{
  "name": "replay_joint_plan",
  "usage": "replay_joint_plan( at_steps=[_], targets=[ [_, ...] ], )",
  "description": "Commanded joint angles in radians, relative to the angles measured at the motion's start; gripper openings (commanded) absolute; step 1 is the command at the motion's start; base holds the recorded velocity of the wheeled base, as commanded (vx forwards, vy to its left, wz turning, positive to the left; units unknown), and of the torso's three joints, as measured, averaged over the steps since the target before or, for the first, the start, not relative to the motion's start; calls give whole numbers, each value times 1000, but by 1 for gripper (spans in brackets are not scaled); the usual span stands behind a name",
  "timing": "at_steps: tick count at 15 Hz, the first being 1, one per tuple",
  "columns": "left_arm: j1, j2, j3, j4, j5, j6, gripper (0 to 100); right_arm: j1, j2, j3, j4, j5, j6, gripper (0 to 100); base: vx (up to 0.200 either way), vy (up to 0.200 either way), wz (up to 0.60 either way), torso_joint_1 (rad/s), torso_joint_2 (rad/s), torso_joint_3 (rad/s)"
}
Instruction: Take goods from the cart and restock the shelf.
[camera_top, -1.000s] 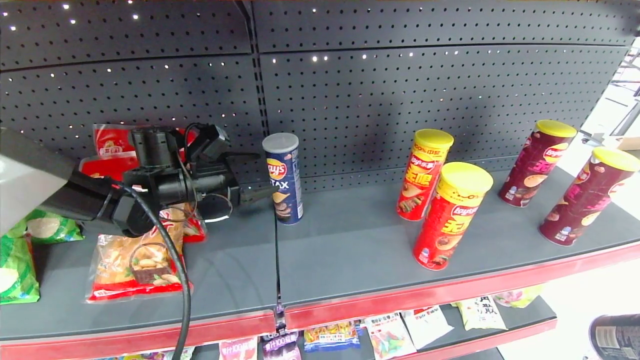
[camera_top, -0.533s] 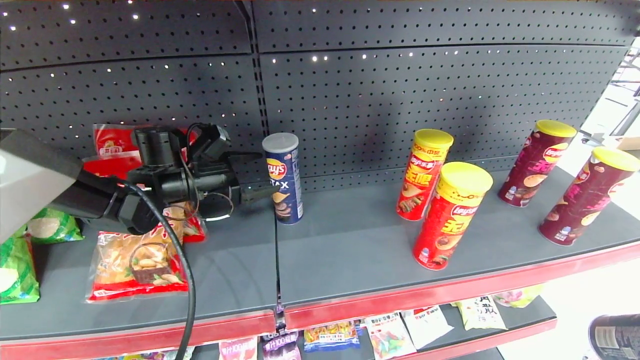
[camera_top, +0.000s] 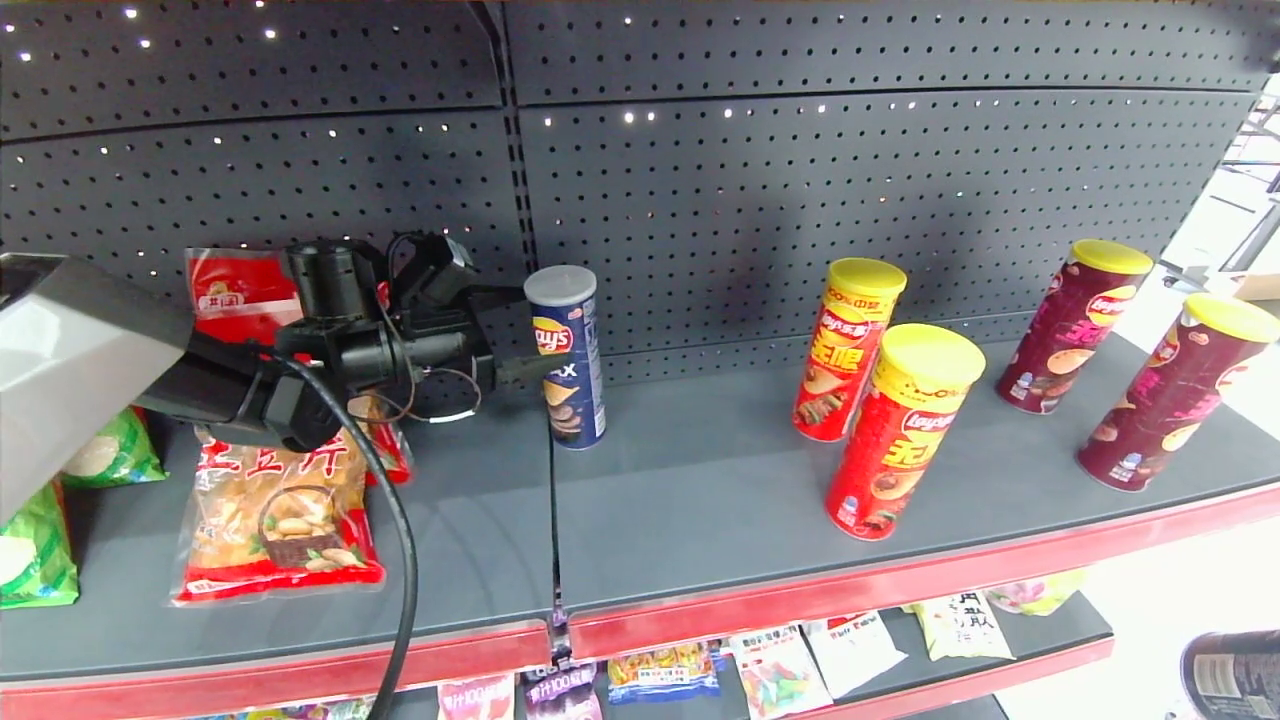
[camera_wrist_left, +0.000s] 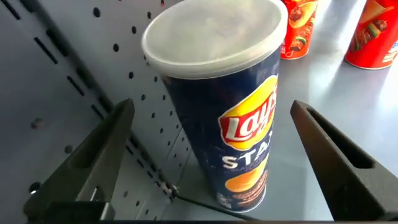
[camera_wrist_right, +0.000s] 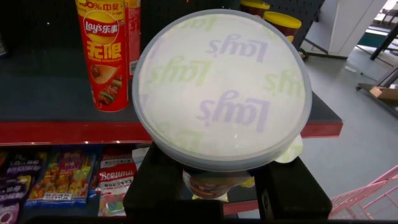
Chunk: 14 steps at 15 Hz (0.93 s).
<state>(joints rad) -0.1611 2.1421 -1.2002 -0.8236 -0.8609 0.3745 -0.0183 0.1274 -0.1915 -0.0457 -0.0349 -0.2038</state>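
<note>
1. The blue can (camera_top: 567, 355), upright on the shelf (camera_top: 700, 480), is being straddled untouched by the spread left gripper (camera_wrist_left: 211, 106).
2. Well apart, a second can (camera_wrist_right: 224, 93) is being clamped by the right gripper (camera_wrist_right: 225, 183).

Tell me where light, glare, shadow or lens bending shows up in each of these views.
Head view: light pinpricks through the pegboard holes, floor at far right washed out white, red shelf edge bowed by the lens. Left wrist view: even light, a dull sheen atop the blue can. Right wrist view: the pale lid of the held can glows bright, its print faint.
</note>
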Motion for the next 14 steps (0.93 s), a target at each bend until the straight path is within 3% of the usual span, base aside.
replay_joint_plan(
  at_steps=[1, 14],
  targets=[
    [-8, 1, -1, -2, 0, 0, 100, 0, 1, -2, 0, 0, 0, 0, 0, 0, 0, 0, 0, 0],
    [-52, 50, -52, -3, 26, 0, 100, 0, 1, -6, 0, -13, -2, 0, 0, 0, 0, 0, 0, 0]
  ],
)
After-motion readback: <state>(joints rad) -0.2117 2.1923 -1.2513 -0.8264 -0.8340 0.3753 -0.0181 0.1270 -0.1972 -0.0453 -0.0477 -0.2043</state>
